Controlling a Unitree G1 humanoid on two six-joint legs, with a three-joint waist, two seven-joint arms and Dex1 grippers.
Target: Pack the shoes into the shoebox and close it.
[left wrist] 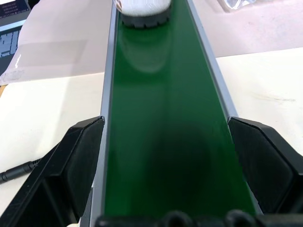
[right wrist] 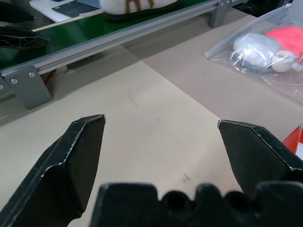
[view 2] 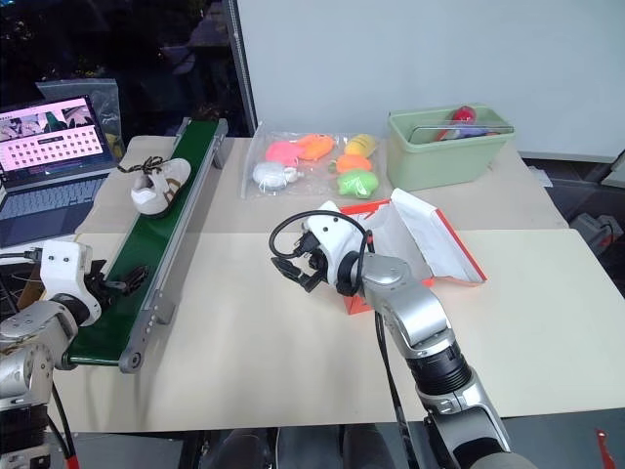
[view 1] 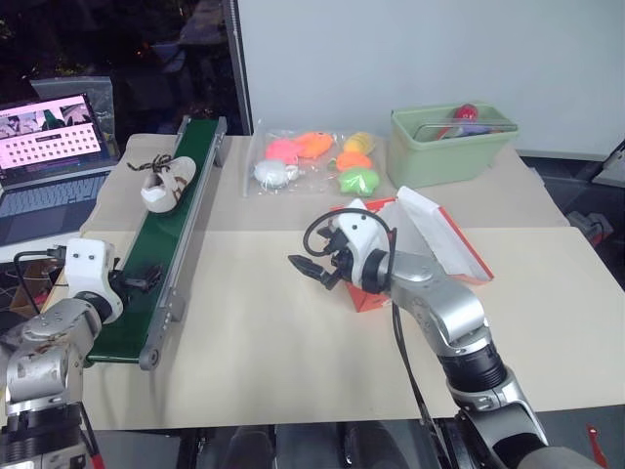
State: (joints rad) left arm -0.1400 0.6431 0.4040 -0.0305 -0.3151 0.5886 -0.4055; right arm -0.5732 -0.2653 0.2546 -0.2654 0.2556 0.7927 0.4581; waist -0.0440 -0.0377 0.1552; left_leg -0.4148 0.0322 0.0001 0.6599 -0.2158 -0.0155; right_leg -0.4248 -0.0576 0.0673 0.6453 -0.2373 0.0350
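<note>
1. Resting on the far part of the green conveyor belt [view 1: 166, 256]: one white sneaker [view 1: 166, 183] with dark laces and brownish markings, standing on its sole along the belt, toe toward the robot.
2. Shoebox [view 1: 444, 239]: red-orange cardboard, white inside, standing open on the counter [view 1: 264, 342] right of centre, lid tilted back to the right. The right arm hides its near corner, so its contents cannot be told.
3. Right gripper [view 1: 311, 268]: hanging over bare counter just left of the shoebox, pointing left toward the belt; its black fingers [right wrist: 80, 156] are spread wide with nothing between them.
4. Left gripper [view 1: 146, 277]: at the near end of the belt, pointing along it toward the sneaker; fingers [left wrist: 78, 161] spread wide, one on either side of the belt's rails, grasping nothing. The sneaker lies well ahead of them.
5. Clear bag of toys [view 1: 312, 161]: flat on the counter beyond the shoebox, holding pink, orange, yellow, green and white pieces.
6. Pale green plastic bin [view 1: 451, 147]: far right of the counter, beside the bag, with coloured items inside.
7. Laptop [view 1: 54, 161]: open, screen lit, left of the belt.
</note>
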